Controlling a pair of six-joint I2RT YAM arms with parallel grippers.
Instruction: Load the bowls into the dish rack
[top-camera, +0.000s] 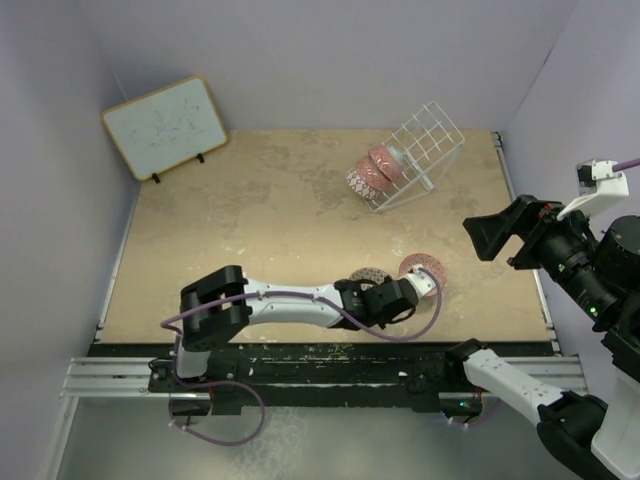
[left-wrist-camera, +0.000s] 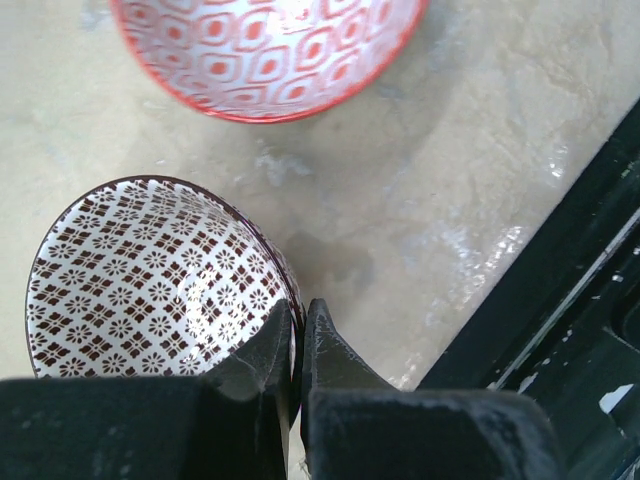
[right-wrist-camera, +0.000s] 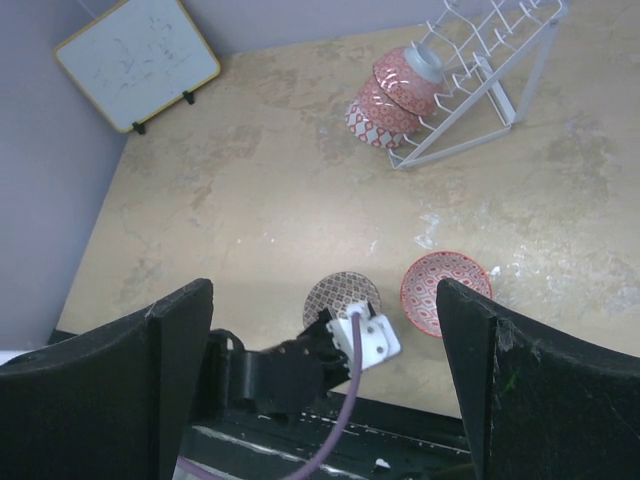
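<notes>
1. As I watch from the top camera, the left gripper (top-camera: 398, 297) sits low over the table (top-camera: 250, 220) near its front edge, right against the lattice bowl (top-camera: 366, 277). The red-patterned bowl (top-camera: 422, 268) rests just past the gripper's tip. The dish rack (top-camera: 425, 140) stands tilted well beyond the gripper, with two red bowls (top-camera: 372, 172) leaning together at its lower end. The whiteboard (top-camera: 165, 127) is farther off still, to the gripper's far left. The right gripper (top-camera: 490, 237) hangs raised at the right side, well apart from every bowl.
2. At the left wrist, the jaws are pressed almost together, pinching the lattice bowl (left-wrist-camera: 150, 280) by its rim. The bowl spreads out to the left of the fingers (left-wrist-camera: 262, 352). The red-patterned bowl (left-wrist-camera: 265, 50) lies ahead of them, with bare table between the two bowls.
3. At the right wrist, the fingers (right-wrist-camera: 130, 390) are spread wide with nothing in them. Far below them, the lattice bowl (right-wrist-camera: 342, 293) and the red-patterned bowl (right-wrist-camera: 445, 290) sit side by side without touching. The dish rack (right-wrist-camera: 480, 70) stands ahead and to the right.
</notes>
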